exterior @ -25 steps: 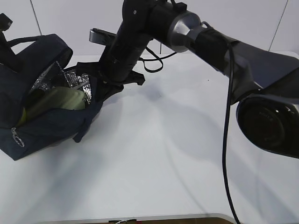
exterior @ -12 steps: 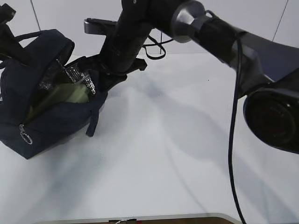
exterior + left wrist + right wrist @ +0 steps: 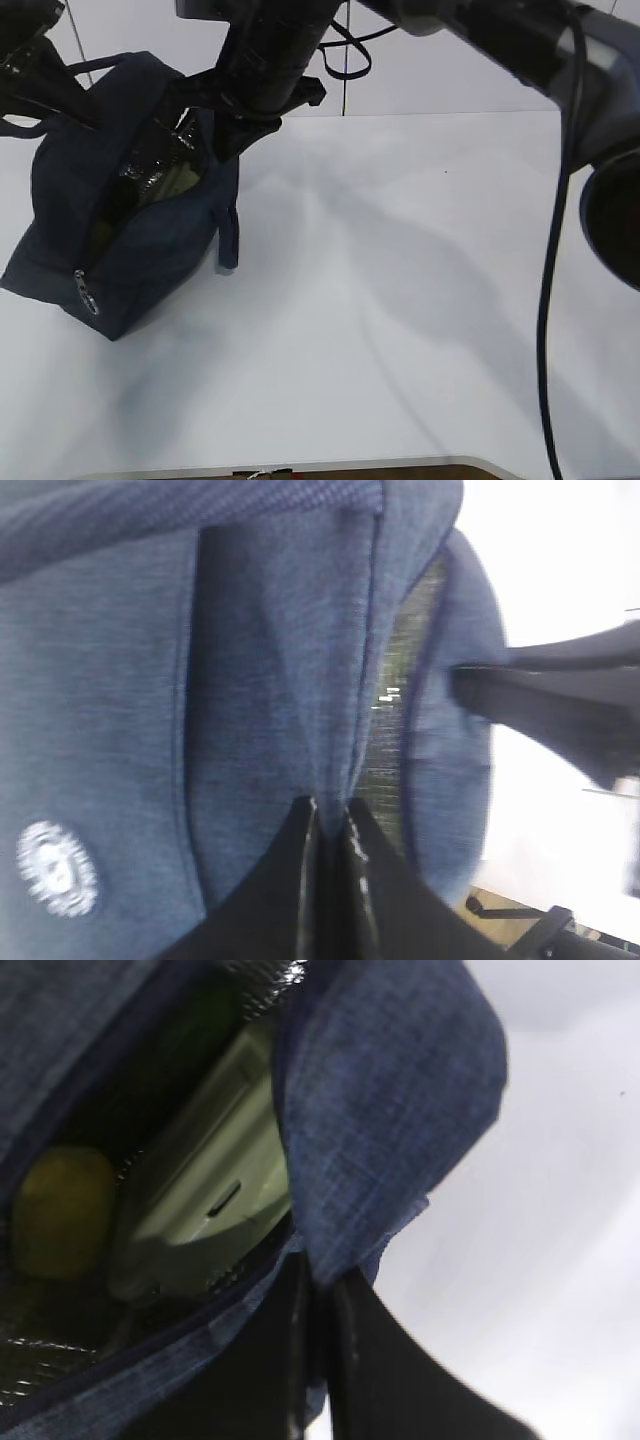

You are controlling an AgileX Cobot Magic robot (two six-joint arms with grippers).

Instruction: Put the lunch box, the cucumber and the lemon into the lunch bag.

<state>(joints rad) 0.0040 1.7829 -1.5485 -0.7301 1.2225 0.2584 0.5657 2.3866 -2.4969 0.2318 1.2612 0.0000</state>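
At the left of the exterior view the left gripper (image 3: 50, 75) pinches the far edge of the lunch bag (image 3: 130, 270), its jaws closed thin on a fold of navy fabric in the left wrist view (image 3: 330, 820). Toward the middle, the right gripper (image 3: 215, 140) is clamped the same way on the near rim, fabric wedged between its dark jaws in the right wrist view (image 3: 315, 1280). Inside the mouth lie the lunch box (image 3: 215, 1210) with its sage lid and, beside it, the lemon (image 3: 55, 1210); a dark green shape above them may be the cucumber (image 3: 205, 1020), though it is too blurred to be sure. The packing looks finished, so the sensible course is to keep both grips closed and lift gently, so the bag does not tip.
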